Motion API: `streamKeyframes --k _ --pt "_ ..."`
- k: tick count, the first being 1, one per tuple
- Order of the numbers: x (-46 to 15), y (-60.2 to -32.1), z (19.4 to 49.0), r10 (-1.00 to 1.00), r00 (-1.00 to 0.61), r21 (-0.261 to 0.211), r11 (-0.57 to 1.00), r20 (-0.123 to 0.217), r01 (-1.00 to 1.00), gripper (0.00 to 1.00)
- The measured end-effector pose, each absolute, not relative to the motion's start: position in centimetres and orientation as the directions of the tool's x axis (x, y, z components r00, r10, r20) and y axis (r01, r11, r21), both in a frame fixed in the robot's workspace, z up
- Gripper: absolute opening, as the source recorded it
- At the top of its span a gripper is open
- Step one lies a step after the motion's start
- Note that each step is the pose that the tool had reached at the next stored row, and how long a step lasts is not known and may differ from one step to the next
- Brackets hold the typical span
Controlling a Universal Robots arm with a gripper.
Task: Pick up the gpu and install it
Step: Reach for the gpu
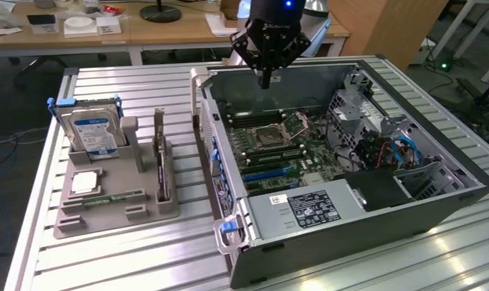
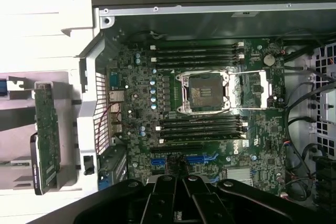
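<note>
The gpu [image 1: 159,163] is a thin dark card standing on edge in a slot of the grey holder [image 1: 115,212], at the exterior view's left of the open computer case [image 1: 341,224]. From the wrist camera the gpu [image 2: 46,129] appears as a green board with a dark edge beside the case wall. My gripper [image 1: 265,82] hangs shut and empty over the far end of the case, above the motherboard [image 1: 277,151]. Its black fingers [image 2: 197,195] meet over the motherboard [image 2: 210,129].
The holder also carries a silver hard drive with a blue label [image 1: 91,130], a pale processor chip [image 1: 84,182] and a green memory stick [image 1: 115,198]. Cables and a drive cage [image 1: 398,151] fill the case's right side. Desks stand behind the table.
</note>
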State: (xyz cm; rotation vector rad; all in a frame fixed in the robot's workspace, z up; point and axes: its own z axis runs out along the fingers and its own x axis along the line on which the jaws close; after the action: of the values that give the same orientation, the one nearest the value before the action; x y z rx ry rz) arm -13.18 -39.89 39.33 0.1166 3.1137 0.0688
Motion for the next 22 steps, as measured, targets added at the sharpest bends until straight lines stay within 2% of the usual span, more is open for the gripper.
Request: streamKeyframes --k 22 --pt "-15.2 -39.9 39.3 0.075 -0.997 0.045 0.996 -0.023 0.074 0.11"
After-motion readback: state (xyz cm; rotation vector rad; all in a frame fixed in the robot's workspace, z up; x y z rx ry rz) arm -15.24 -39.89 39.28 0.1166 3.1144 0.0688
